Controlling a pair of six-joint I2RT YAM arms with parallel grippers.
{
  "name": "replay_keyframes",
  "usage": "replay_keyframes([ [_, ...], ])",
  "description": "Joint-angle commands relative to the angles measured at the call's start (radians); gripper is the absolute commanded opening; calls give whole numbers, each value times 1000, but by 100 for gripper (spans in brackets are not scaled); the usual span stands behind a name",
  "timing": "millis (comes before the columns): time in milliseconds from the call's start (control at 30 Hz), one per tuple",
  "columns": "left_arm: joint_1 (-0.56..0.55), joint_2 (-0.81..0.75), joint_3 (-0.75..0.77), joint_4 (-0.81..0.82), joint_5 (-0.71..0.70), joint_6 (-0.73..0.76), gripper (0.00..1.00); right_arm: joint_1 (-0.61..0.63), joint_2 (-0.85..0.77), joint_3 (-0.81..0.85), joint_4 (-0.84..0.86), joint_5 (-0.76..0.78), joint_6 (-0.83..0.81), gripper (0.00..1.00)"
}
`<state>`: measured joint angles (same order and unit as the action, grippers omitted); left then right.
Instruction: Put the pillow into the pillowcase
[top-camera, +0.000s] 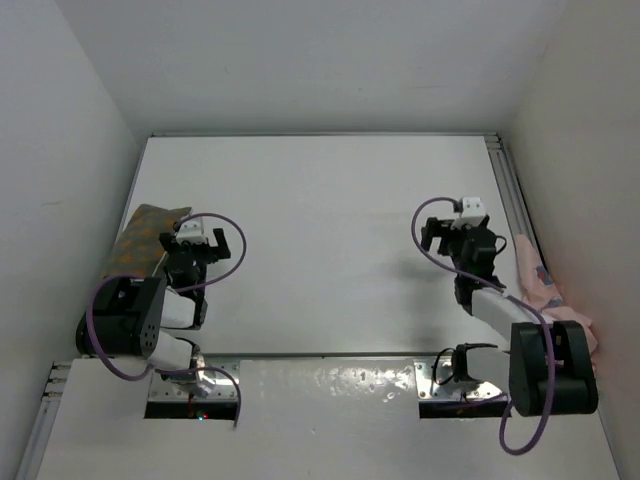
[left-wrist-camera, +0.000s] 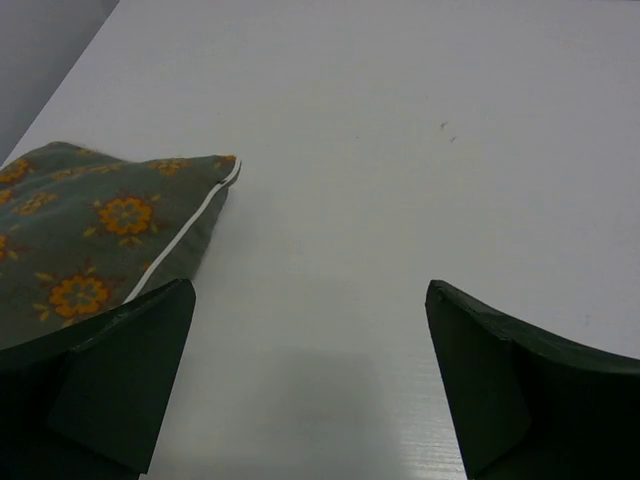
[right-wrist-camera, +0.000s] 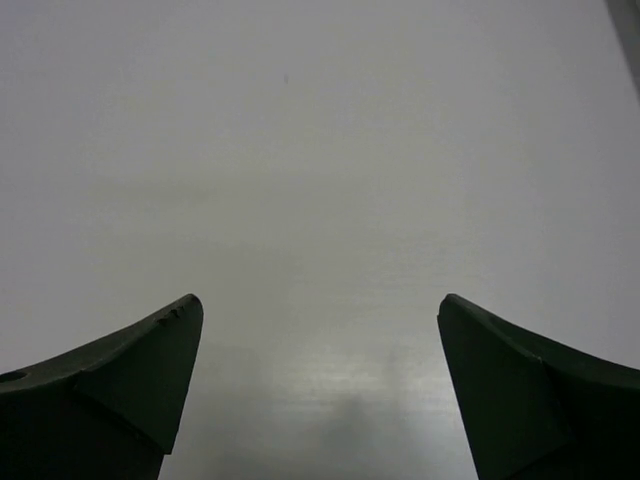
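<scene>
The pillow (top-camera: 140, 245), grey-green with an orange flower pattern, lies at the table's left edge. It also shows at the left of the left wrist view (left-wrist-camera: 90, 240). The pink pillowcase (top-camera: 545, 290) lies bunched at the right edge, partly hidden behind the right arm. My left gripper (top-camera: 192, 243) is open and empty just right of the pillow; in its wrist view (left-wrist-camera: 310, 340) only bare table lies between the fingers. My right gripper (top-camera: 455, 232) is open and empty over bare table, left of the pillowcase; its wrist view (right-wrist-camera: 320, 350) shows only table.
White walls enclose the table on the left, back and right. A metal rail (top-camera: 510, 190) runs along the right edge. A shiny metal plate (top-camera: 330, 385) spans the near edge between the arm bases.
</scene>
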<state>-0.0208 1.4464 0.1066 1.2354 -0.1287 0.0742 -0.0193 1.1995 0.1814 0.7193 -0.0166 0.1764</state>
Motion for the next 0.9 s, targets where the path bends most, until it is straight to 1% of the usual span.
replay_keyframes([
  [0, -14, -1, 19, 65, -8, -1, 100, 62, -55, 221, -197, 12, -150, 99],
  [33, -14, 0, 21, 62, 3, 4, 100, 88, -43, 274, -290, 62, -290, 99],
  [67, -16, 0, 22, 78, 6, 9, 100, 144, -5, 326, -341, 216, -360, 99],
  [100, -15, -35, -2, 116, 99, 47, 100, 171, 21, 437, -375, 316, -418, 99],
  [133, -4, -94, 7, 90, 197, 73, 100, 198, 49, 487, -397, 430, -493, 99],
  [167, -1, -169, 110, -203, 284, 117, 100, 226, 96, 569, -380, 656, -497, 99],
  [200, -28, -269, 198, -407, 464, 288, 100, 231, 113, 613, -382, 755, -470, 99],
  [233, -48, -279, 285, -755, 548, 402, 100, 231, 123, 663, -518, 808, -336, 99],
  [267, -68, -274, 477, -901, 590, 499, 100, 193, 126, 791, -669, 650, -263, 99],
  [300, -109, -238, 567, -1022, 551, 569, 100, 155, 141, 855, -811, 460, -209, 84],
  [333, -129, -210, 652, -1180, 481, 558, 100, 104, 159, 913, -995, 278, -105, 59],
  [367, -142, -184, 795, -1232, 400, 496, 100, 37, 187, 997, -1049, 173, -34, 25],
  [400, -154, -134, 859, -1298, 232, 463, 100, 24, 251, 1030, -1093, 141, 36, 23],
  [433, -146, -109, 911, -1406, 174, 464, 100, -34, 287, 1091, -1189, 145, 114, 32],
  [467, -133, -56, 967, -1474, 152, 479, 100, -47, 323, 1119, -1240, 179, 145, 54],
  [500, -89, -26, 1067, -1627, 137, 489, 100, -54, 391, 1144, -1283, 302, 216, 75],
  [533, -62, 12, 1117, -1696, 73, 486, 100, -63, 425, 1171, -1382, 360, 244, 92],
  [567, -38, 46, 1160, -1747, 23, 464, 100, -70, 454, 1211, -1420, 412, 261, 99],
  [600, 14, 107, 1221, -1801, -56, 457, 97, -71, 487, 1211, -1439, 531, 293, 99],
  [633, 47, 132, 1242, -1800, -89, 449, 94, -82, 494, 1201, -1431, 590, 310, 99],
  [667, 68, 143, 1249, -1783, -115, 420, 93, -93, 495, 1152, -1411, 631, 324, 99],
  [700, 111, 153, 1252, -1756, -150, 398, 94, -108, 495, 1127, -1391, 654, 337, 99],
  [733, 126, 158, 1243, -1710, -155, 380, 99, -148, 503, 1086, -1352, 650, 366, 99],
  [800, 150, 183, 1233, -1708, -158, 343, 100, -171, 526, 1076, -1339, 662, 374, 99],
  [867, 156, 209, 1197, -1731, -167, 334, 100, -221, 592, 1122, -1389, 678, 397, 99],
])
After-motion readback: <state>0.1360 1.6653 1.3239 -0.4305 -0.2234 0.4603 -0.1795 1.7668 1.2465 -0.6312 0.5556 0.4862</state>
